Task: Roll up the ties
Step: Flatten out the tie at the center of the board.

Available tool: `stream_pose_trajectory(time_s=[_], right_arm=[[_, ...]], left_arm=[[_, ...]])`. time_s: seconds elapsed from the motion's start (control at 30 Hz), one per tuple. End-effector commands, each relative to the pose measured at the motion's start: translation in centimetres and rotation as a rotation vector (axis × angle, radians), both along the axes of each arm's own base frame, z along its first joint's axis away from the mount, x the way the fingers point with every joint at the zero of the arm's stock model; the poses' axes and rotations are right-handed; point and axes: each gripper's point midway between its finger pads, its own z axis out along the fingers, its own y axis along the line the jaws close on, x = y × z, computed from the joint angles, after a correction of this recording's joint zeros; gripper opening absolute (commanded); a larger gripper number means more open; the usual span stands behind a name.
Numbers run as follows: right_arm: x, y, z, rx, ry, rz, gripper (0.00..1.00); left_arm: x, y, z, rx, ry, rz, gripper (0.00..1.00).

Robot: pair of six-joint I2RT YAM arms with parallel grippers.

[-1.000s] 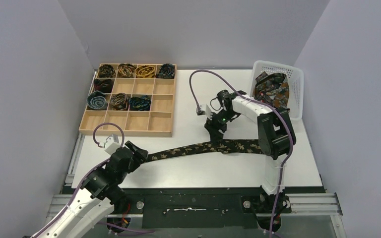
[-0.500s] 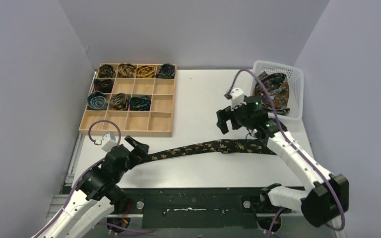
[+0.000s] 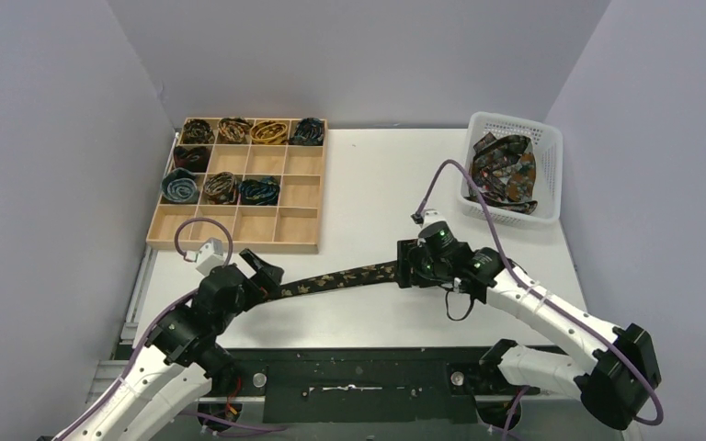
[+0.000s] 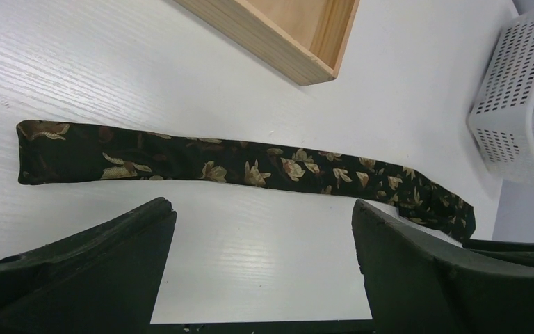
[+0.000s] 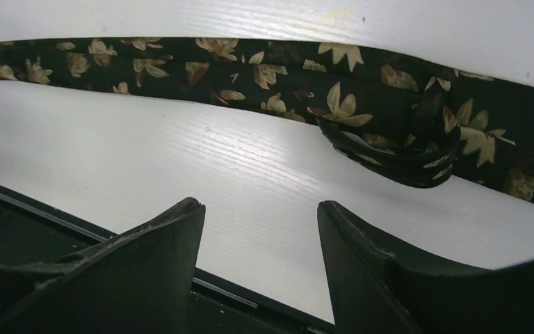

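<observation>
While the tie (image 3: 340, 278) lies along the table's (image 3: 377, 184) near edge, running left-right, the left gripper (image 4: 262, 207) gapes wide at its left end; the right gripper (image 5: 259, 206), parted and empty, hovers over its fold.

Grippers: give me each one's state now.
Left gripper: open, empty.
Right gripper: open, empty, by the tie.

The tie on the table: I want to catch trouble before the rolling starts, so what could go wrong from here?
The tie has a small bunched fold in the right wrist view; rolling over it would likely give a lumpy coil. Both the left gripper and right gripper are open and hold nothing, so the loose tie may slide on the smooth table when an end is first curled.
</observation>
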Motion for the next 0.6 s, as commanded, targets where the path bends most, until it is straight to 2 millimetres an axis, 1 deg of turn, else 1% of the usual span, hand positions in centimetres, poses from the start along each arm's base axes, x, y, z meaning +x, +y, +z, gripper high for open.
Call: stream_pose_trajectory(time_s=[0.0, 0.2, 0.4, 0.57], right_arm=[[0.6, -1.5, -0.3, -0.148, -0.050, -0.158, 0.60], [0.9, 0.0, -2.0, -0.190, -0.021, -0.128, 0.55], [1.6, -0.6, -3.0, -0.260, -0.036, -0.181, 0.51], [2.5, -0.4, -3.3, -0.240, -0.078, -0.202, 0.48]], left_arm=[[0.4, -0.3, 1.6, 0.004, -0.031, -0.023, 0.97], [0.6, -0.5, 1.6, 0.007, -0.029, -0.034, 0.97], [0.5, -0.6, 1.1, 0.011, -0.008, -0.038, 0.97], [0.6, -0.6, 1.5, 0.001, -0.025, -0.042, 0.97]])
